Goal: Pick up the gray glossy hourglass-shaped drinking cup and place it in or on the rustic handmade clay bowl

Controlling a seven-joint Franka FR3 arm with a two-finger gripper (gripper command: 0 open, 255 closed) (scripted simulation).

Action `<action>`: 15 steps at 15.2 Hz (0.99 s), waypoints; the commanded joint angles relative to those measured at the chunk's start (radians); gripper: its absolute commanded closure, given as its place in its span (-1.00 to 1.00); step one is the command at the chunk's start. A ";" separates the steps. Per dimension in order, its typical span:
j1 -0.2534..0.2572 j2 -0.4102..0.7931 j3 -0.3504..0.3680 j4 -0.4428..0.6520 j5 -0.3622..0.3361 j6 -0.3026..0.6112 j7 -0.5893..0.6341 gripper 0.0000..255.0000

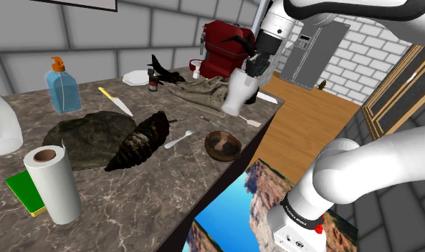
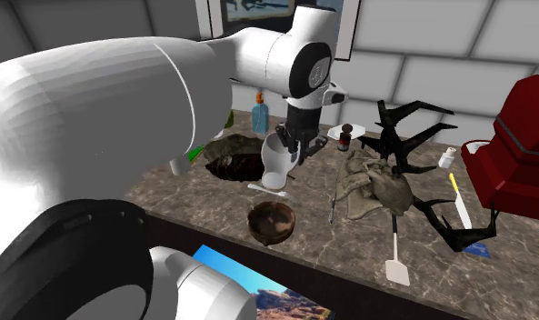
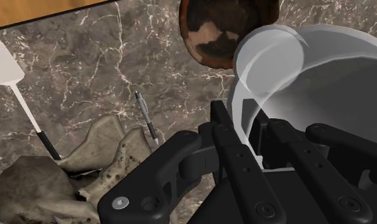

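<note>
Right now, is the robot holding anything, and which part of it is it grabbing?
Yes, the whitish cup. The jaws pinch its wall at the top rim.

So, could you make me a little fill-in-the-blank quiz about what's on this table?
1. The black two-finger gripper is ____ on the pale glossy hourglass-shaped cup.
2. The round brown clay bowl has ____ inside it.
3. The clear blue soap bottle has an ____ pump.
Missing words: shut; nothing; orange.
</note>
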State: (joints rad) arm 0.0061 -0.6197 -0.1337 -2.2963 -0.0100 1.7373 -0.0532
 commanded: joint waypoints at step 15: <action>-0.019 -0.072 -0.023 -0.233 -0.022 0.160 -0.024 1.00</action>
State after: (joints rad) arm -0.0123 -0.6936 -0.1556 -2.5166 -0.0313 1.8818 -0.0764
